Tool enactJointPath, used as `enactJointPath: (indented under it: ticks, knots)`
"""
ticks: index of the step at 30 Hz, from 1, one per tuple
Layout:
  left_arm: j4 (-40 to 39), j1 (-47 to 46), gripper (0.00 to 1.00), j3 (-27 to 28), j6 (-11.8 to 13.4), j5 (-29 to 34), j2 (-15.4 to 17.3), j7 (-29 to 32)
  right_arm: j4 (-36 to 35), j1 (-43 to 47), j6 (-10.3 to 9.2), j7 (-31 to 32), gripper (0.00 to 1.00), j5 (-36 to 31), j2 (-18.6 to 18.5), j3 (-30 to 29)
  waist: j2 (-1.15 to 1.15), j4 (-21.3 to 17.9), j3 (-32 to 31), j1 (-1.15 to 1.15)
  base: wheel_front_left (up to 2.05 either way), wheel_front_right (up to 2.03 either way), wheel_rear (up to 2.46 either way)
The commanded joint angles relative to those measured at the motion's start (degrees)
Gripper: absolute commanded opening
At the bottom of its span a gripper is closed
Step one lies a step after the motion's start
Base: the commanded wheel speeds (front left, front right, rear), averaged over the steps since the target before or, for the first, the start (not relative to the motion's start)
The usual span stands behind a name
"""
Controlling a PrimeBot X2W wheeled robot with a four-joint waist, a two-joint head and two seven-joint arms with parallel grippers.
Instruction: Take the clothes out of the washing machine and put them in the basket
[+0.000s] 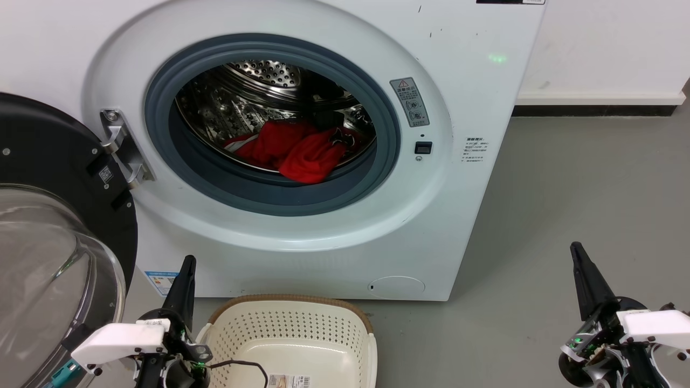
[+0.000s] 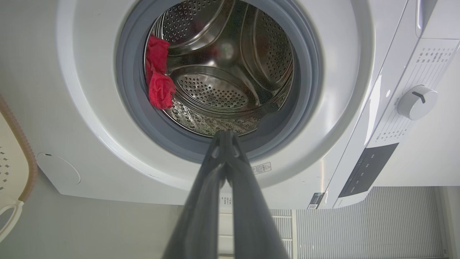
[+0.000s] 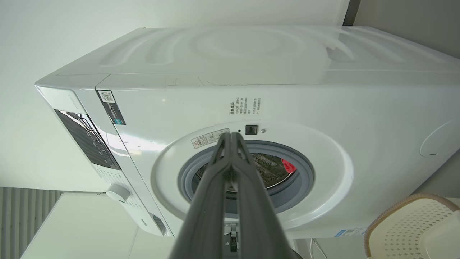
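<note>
The white washing machine (image 1: 474, 108) stands with its black-framed glass door (image 1: 48, 242) swung wide to the left. Red clothes (image 1: 299, 148) lie bunched at the bottom of the steel drum; the left wrist view shows the clothes (image 2: 158, 77) at the drum's left, and the right wrist view shows a sliver of them (image 3: 288, 165). The cream basket (image 1: 294, 337) sits on the floor in front of the machine, nothing inside it. My left gripper (image 1: 188, 262) is shut just left of the basket, holding nothing. Far to the right, my right gripper (image 1: 575, 248) is shut and holds nothing.
Grey floor (image 1: 566, 205) spreads to the right of the machine, up to a white wall with a dark skirting (image 1: 593, 110). The open door (image 1: 48, 242) fills the space left of my left arm. A thin black cable (image 1: 242, 365) hangs over the basket's near edge.
</note>
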Motion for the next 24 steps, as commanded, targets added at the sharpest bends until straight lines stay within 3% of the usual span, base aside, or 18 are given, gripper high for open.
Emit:
enactJointPath:
  ticks: [1, 4, 5, 16, 24]
  knots:
    - [-0.1, -0.3, 0.0, 0.0, -0.1, -0.1, 0.0, 0.1, 0.1, -0.7, 0.0, 0.0, 0.0, -0.3, 0.2, 0.0, 0.0, 0.0, 0.0, 0.0, 0.0, 0.0, 0.0]
    - [-0.1, -0.3, 0.0, 0.0, -0.1, -0.1, 0.0, 0.1, 0.1, -0.7, 0.0, 0.0, 0.0, -0.3, 0.2, 0.0, 0.0, 0.0, 0.0, 0.0, 0.0, 0.0, 0.0]
    - [0.0, 0.0, 1.0, 0.0, 0.0, 0.0, 0.0, 0.0, 0.0, 0.0, 0.0, 0.0, 1.0, 0.0, 0.0, 0.0, 0.0, 0.0, 0.0, 0.0, 0.0, 0.0, 0.0]
    - [-0.5, -0.8, 1.0, -2.8, 0.0, 2.3, -0.1, -2.8, -1.7, 1.1, 0.0, -2.8, 1.0, -2.0, 0.0, 1.0, 0.0, 0.0, 0.1, 0.0, 0.0, 0.0, 0.0]
    - [-2.2, -1.6, 1.0, -3.6, 0.0, 9.6, 0.0, -4.9, -3.8, 1.6, 0.0, -4.9, 1.0, -8.4, 0.0, 1.5, 0.0, 0.3, 0.1, 0.0, 0.0, 0.0, 0.0]
